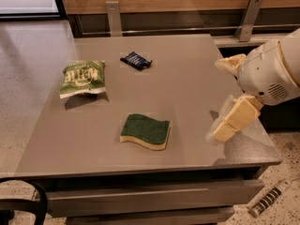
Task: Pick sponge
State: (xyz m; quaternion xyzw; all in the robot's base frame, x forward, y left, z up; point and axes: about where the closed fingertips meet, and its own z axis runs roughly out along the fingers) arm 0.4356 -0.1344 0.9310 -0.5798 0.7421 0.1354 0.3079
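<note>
gripper [219,98] over right edge of table [187,78], jaws apart, empty | sponge [145,131] flat, green side up, near-centre, well left of gripper | seems free for top grasp

One sponge [145,131], one bag [83,78], one packet [136,60], right-side pincer [223,99]

Sponge [145,131]: dark green top, pale yellow foam. Snack bag [83,78]: green, white. Packet [136,60]: dark blue. Table [187,83]: plain grey. Gripper [222,100], over the table's right edge: cream, white.
</note>
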